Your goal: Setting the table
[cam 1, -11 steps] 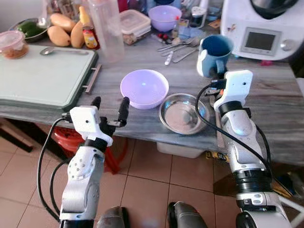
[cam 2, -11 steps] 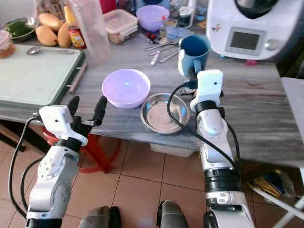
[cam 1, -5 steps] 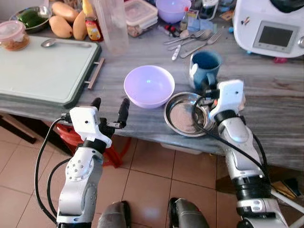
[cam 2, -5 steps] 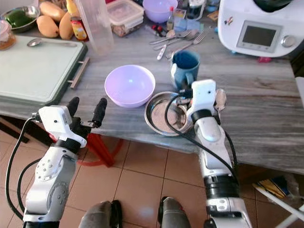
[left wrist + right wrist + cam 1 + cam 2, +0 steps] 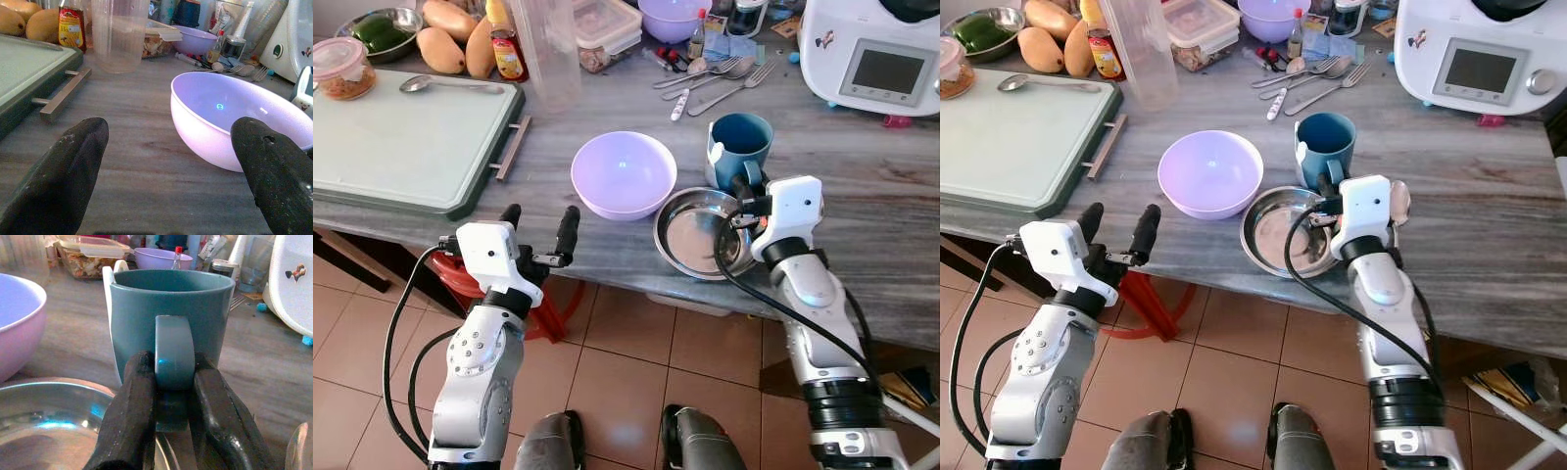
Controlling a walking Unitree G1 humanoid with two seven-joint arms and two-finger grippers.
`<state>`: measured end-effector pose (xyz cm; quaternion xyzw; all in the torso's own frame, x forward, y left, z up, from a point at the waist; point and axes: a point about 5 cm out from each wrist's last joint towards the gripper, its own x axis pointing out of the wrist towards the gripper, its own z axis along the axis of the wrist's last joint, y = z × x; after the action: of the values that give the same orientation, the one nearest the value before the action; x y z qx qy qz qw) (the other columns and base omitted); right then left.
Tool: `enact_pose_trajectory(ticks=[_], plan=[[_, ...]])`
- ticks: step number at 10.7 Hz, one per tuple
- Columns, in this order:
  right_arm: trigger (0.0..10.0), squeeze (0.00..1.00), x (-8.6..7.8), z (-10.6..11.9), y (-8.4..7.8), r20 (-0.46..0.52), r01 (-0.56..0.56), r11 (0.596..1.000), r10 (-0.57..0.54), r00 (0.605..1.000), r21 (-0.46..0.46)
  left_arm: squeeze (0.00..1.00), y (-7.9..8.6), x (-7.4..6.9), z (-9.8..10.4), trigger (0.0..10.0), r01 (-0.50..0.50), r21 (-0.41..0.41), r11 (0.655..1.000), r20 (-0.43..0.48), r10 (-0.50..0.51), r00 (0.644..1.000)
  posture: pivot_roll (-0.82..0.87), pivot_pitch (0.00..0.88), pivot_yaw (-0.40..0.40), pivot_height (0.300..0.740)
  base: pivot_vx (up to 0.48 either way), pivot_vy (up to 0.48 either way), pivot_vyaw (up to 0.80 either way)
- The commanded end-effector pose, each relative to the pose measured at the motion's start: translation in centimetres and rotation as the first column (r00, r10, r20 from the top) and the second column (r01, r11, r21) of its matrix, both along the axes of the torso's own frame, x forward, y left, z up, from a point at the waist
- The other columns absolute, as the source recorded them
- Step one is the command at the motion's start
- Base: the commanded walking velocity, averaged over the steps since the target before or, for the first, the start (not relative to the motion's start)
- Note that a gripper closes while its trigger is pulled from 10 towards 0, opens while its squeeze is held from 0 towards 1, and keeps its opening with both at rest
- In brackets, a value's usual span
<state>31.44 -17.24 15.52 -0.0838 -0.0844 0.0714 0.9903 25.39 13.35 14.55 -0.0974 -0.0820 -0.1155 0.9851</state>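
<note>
Right wrist view: glossy teal mug [image 5: 168, 303].

Head stereo looks down on table [image 5: 901, 196]; wrist views low, close; all share bowl [image 5: 624, 173].

- No words or numbers can be read anywhere.
- The sauce bottle [image 5: 71, 27] near the table's far edge has a red and yellow label, but its writing is too blurry to read.
</note>
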Motion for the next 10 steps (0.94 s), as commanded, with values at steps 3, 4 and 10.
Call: enact_pose_trajectory(ticks=[3,4,10], plan=[[10.0,0.0,0.1,-1.0,-1.1,-0.031,-0.031,0.999,0.03,0.999,-0.039,0.0,0.0,-0.1,0.1,10.0,0.002,0.012,1.0,0.0,-0.002,1.0,0.01,0.232,0.039,0.74,0.0,0.0,0.0],[10.0,0.0,0.2,-1.0,-1.2,-0.029,-0.055,0.998,0.054,0.998,-0.043,0.0,0.0,-0.1,0.1,10.0,0.001,0.013,1.0,0.0,-0.001,1.0,0.01,0.234,0.04,0.74,0.0,0.0,0.0],[10.0,1.0,0.1,-0.5,-2.6,0.01,-0.04,0.997,0.041,0.999,-0.068,0.0,-0.1,-0.1,0.2,10.0,0.012,0.015,1.0,-0.001,-0.012,1.0,0.0,0.239,0.047,0.74,0.0,0.0,0.0]])
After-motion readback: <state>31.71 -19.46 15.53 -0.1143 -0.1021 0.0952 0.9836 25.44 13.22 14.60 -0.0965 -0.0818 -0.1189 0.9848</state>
